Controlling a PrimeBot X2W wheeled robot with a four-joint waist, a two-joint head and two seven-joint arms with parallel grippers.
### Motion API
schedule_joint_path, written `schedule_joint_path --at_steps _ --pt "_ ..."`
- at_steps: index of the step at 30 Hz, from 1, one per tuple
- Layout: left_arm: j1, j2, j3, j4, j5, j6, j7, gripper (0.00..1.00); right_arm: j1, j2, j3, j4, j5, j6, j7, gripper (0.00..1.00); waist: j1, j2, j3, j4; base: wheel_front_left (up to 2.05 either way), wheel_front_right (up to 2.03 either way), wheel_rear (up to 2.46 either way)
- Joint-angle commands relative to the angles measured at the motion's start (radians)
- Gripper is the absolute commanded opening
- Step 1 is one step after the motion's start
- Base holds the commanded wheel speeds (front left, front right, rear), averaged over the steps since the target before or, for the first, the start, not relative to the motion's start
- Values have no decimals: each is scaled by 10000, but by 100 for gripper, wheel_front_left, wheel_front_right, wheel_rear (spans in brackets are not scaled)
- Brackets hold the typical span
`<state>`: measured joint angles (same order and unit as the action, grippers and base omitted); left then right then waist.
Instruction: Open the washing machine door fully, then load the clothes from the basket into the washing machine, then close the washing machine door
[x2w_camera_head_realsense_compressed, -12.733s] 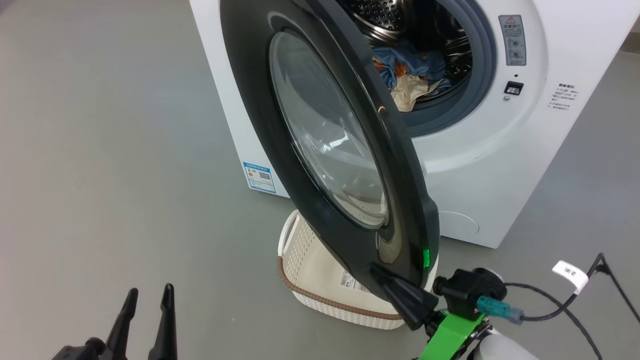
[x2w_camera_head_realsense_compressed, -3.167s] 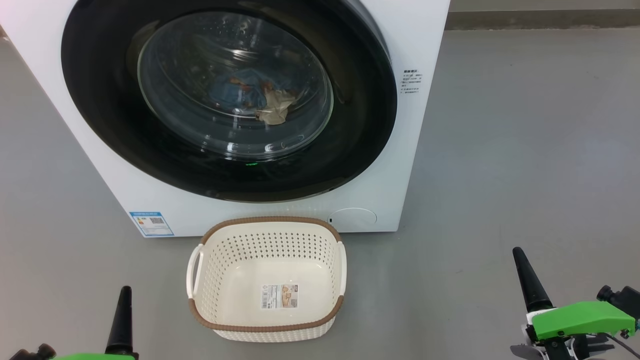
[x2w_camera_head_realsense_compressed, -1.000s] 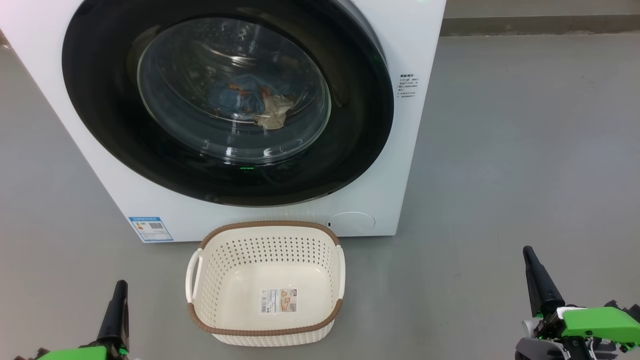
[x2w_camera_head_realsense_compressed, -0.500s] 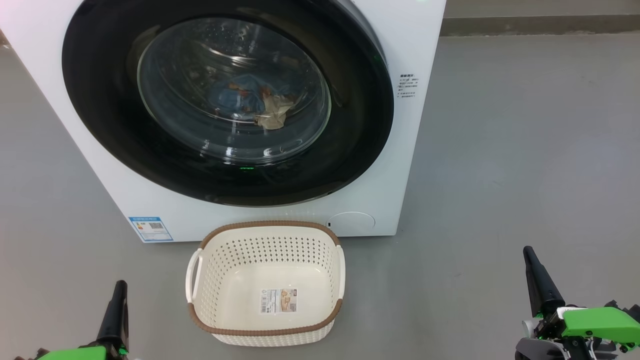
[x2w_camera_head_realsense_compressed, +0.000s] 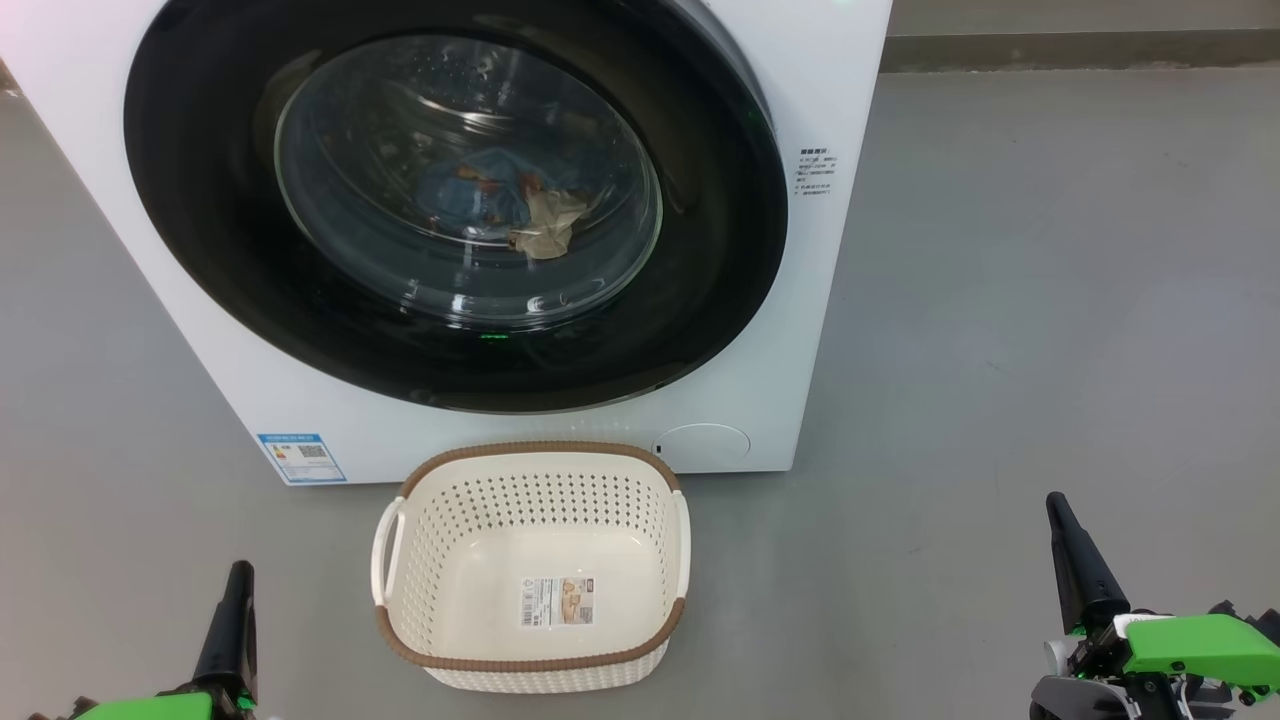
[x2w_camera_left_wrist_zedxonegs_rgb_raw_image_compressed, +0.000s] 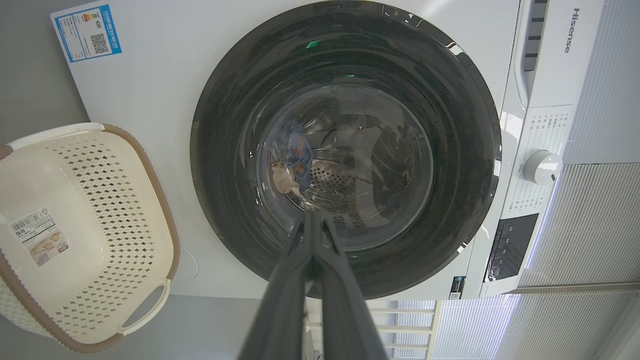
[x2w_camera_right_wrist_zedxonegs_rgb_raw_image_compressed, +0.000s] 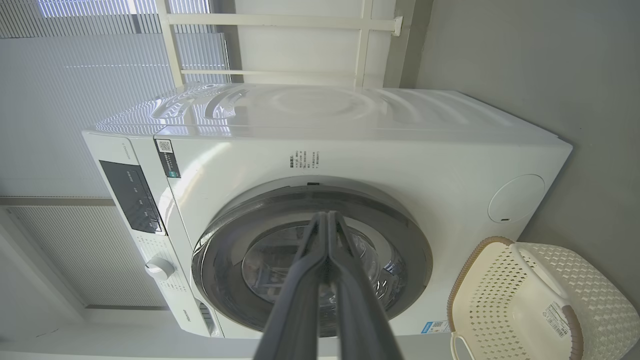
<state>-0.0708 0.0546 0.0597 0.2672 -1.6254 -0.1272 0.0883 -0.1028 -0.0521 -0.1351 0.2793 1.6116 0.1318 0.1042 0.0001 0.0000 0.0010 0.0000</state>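
My left gripper (x2w_camera_head_realsense_compressed: 240, 570) and right gripper (x2w_camera_head_realsense_compressed: 1054, 500), both pinched closed and empty, hang clear of the washing machine (x2w_camera_head_realsense_compressed: 835, 300); its door (x2w_camera_head_realsense_compressed: 200, 250) is closed, clothes (x2w_camera_head_realsense_compressed: 495, 198) inside, basket (x2w_camera_head_realsense_compressed: 540, 447) just before it.

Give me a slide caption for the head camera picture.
Loaded: washing machine door closed, clothes inside, basket empty in front, left gripper and right gripper shut.

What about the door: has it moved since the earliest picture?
Yes. The door swung shut, flat against the washer's front; earlier it stood wide open.
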Motion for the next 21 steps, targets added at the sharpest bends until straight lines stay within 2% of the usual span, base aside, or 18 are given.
schedule_joint_path --at_steps 1,21 --pt "-410 112 337 -182 -4 -34 85 0 -103 -12 239 -301 -7 -11 66 0 -1 0 0 0 0 0 0" --pt "-412 92 366 -181 20 -35 108 0 -104 -7 232 -301 -13 -11 72 0 -1 0 0 0 0 0 0"
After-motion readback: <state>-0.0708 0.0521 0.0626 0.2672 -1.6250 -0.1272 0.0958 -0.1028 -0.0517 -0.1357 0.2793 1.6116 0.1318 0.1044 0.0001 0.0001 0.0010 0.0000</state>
